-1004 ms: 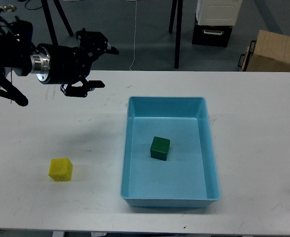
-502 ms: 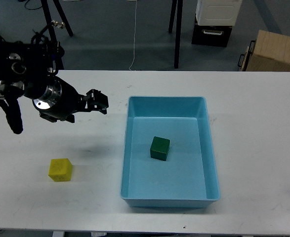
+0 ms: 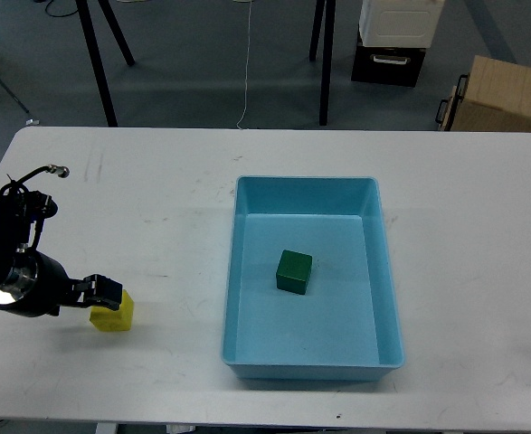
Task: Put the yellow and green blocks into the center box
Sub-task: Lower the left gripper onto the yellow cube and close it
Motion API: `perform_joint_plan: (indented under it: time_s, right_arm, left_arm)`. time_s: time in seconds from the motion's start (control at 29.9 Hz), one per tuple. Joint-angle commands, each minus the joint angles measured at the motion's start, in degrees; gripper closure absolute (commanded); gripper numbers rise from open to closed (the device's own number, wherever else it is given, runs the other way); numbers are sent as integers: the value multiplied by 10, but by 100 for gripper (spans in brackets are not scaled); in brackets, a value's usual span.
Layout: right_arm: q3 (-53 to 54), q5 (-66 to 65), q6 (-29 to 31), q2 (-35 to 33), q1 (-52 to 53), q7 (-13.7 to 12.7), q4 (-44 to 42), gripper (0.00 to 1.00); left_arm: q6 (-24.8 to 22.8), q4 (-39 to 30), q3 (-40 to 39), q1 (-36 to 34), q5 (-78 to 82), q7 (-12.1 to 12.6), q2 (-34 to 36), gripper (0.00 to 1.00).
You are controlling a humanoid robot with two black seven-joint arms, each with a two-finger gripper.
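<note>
A green block lies inside the light blue box at the table's center. A yellow block sits on the white table at the front left. My left gripper has come down low at the front left and partly covers the yellow block's top left. It is dark and seen end-on, so its fingers cannot be told apart. My right gripper is out of view.
The white table ends close in front of the box. Beyond the far edge stand black stand legs, a wooden cabinet and a black and white cabinet.
My left arm has swung from the table's back left down and toward the front left, ending at the yellow block. The blocks and the box have not moved.
</note>
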Motion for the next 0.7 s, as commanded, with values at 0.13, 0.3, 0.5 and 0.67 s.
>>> perform_joint_plan:
  time_s: [0.13, 0.3, 0.5, 0.67]
  right_arm:
    - [1, 0, 0, 0, 0, 0, -1, 1]
    - [2, 0, 0, 0, -1, 0, -1, 1]
    - [1, 0, 0, 0, 0, 0, -5, 1]
    - [1, 0, 0, 0, 0, 0, -5, 1]
  left_arm:
    - [-1, 37, -6, 16, 0, 0, -36, 0]
    - [0, 65, -8, 41, 2, 1, -48, 0]
    - [1, 65, -9, 44, 1, 0, -47, 0]
    - [4, 75, -10, 61, 1, 1, -47, 0]
